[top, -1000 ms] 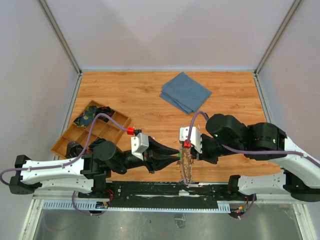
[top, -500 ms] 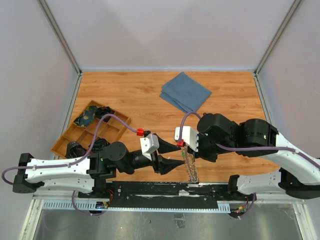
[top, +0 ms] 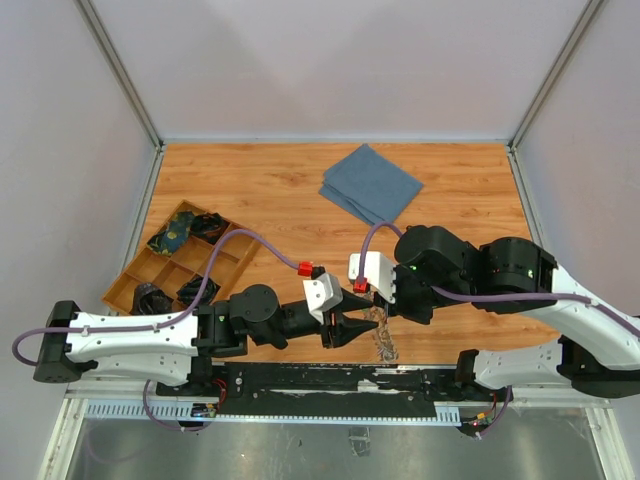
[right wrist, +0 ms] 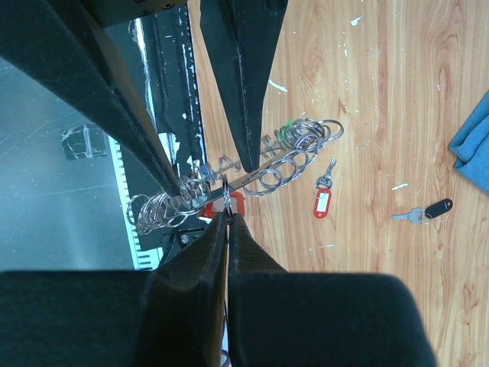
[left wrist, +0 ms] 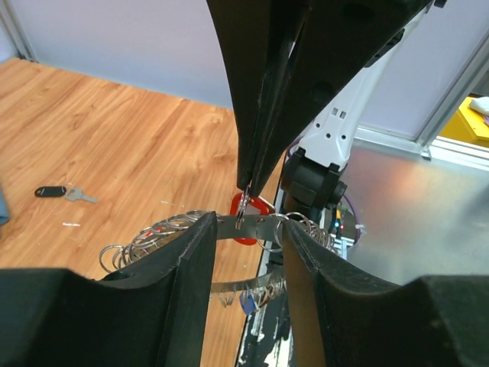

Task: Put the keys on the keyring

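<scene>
Now left gripper [top: 362, 327] advanced, straddling keyring [top: 383, 342].

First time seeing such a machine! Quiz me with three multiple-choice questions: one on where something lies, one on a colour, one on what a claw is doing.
1. Where is the blue cloth? A draped over an arm; B on the far part of the table; C on the floor.
2. Head colour of the loose key near that cloth? A black; B yellow; C white.
3. The right gripper is: A wide open; B shut on the keyring; C out of sight.
Answers: B, it lies on wood at the far side; A, its head is black; B, it pinches the ring.
</scene>
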Available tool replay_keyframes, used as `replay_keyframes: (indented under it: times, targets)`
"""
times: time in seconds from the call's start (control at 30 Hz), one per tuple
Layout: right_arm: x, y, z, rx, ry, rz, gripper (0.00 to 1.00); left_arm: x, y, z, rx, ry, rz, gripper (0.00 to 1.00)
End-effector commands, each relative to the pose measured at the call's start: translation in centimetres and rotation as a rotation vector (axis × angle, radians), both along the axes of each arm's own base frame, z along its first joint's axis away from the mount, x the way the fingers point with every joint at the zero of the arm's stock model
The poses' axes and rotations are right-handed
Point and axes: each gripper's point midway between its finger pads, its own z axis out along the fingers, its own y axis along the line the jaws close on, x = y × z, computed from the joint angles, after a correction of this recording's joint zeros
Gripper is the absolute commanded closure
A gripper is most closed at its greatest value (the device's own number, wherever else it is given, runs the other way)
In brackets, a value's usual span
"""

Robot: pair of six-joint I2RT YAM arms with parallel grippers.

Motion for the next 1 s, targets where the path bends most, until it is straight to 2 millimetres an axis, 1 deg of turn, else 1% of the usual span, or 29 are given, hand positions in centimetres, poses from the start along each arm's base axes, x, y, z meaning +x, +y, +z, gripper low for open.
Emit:
replay_keyframes:
  times: [0.0, 0.13, 0.2, 0.33, 0.5, 0.53, 0.67, 0.73, 0.77, 0.97]
  targets:
    - [-0.21, 0.53, 1.68, 0.084, 0.002, 0.003, 1.00, 0.02, -0.25, 3.02, -0.066, -0.029, 0.002, 0.57]
    - [-0.35, 0.59, 1.65, 0.090, 0.008, 0.008, 1.00, 0.07, -0.44, 3.33, -0.070, -0.035, 0.003, 0.64]
    - [-0.39, 0.63, 1.61, 0.092, 0.009, 0.008, 1.00, 0.05, -0.57, 3.33, -0.068, -0.036, 0.000, 0.65]
    - [-0.46, 0.78, 1.72, 0.103, 0.012, 0.011, 1.00, -0.04, -0.79, 3.07, -0.058, -0.033, -0.006, 0.66]
    - [-0.51, 0.89, 1.69, 0.104, 0.017, 0.012, 1.00, -0.10, -0.87, 2.45, -0.043, -0.026, -0.009, 0.72]
    - [-0.51, 0.90, 1.71, 0.105, 0.017, 0.012, 1.00, -0.08, -0.87, 2.38, -0.042, -0.027, -0.009, 0.74]
    - [-0.65, 0.98, 1.62, 0.103, 0.026, 0.015, 1.00, -0.05, -0.87, 2.60, -0.047, -0.030, -0.007, 0.89]
    - [-0.68, 1.06, 1.58, 0.103, 0.029, 0.016, 1.00, 0.03, -0.86, 2.65, -0.047, -0.034, -0.003, 0.98]
    - [-0.67, 1.06, 1.62, 0.104, 0.028, 0.016, 1.00, 0.05, -0.88, 2.67, -0.047, -0.035, -0.002, 0.99]
    - [-0.54, 0.85, 2.04, 0.118, 0.022, -0.003, 1.00, 0.19, -0.71, 2.58, -0.045, -0.032, 0.007, 0.99]
